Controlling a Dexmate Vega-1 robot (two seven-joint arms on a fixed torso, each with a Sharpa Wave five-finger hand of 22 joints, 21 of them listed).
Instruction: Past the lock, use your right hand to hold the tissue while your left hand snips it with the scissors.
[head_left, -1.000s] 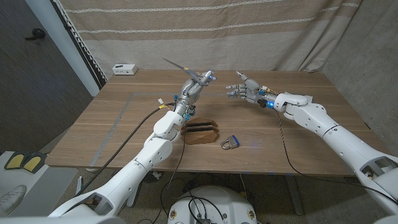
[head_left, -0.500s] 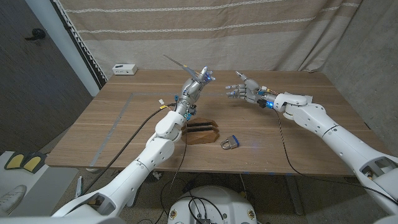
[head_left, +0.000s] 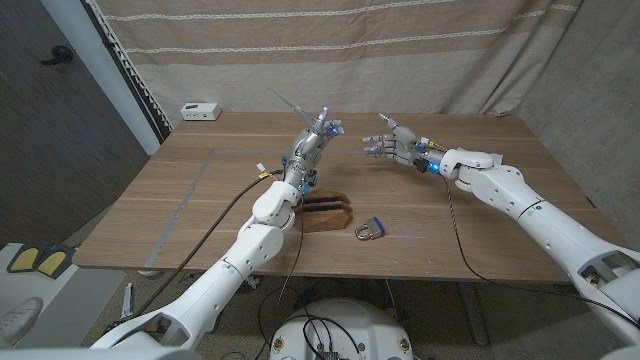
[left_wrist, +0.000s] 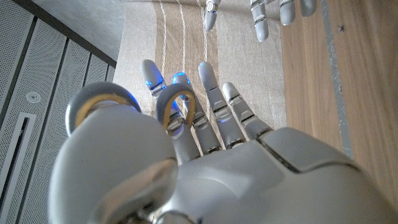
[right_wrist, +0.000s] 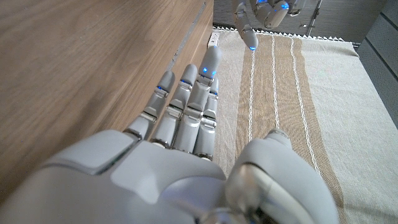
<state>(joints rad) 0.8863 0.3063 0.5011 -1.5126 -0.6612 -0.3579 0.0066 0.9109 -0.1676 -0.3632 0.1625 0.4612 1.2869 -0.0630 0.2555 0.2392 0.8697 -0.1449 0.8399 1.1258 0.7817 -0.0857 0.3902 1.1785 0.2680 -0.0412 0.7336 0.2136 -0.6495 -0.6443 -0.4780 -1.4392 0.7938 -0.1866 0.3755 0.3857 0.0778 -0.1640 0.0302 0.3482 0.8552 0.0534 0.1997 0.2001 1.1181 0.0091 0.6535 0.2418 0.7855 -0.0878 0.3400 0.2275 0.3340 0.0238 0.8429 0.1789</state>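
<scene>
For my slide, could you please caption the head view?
Left hand holds scissors aloft facing the open right hand, padlock on the table.

Blue padlock (head_left: 371, 230), brown wooden table (head_left: 470, 215), beige white-striped curtain (head_left: 330, 55).

- The scissors (head_left: 300, 108): only thin blades poke out past the left hand (head_left: 312, 140) in the head view; the handles are buried in its fingers (the left wrist view shows two loops (left_wrist: 176, 106)).
- The right hand (head_left: 393, 141) is open, and nothing sits between its fingers.
- The white box (head_left: 200, 111) at the table's far corner shows no readable detail.
</scene>
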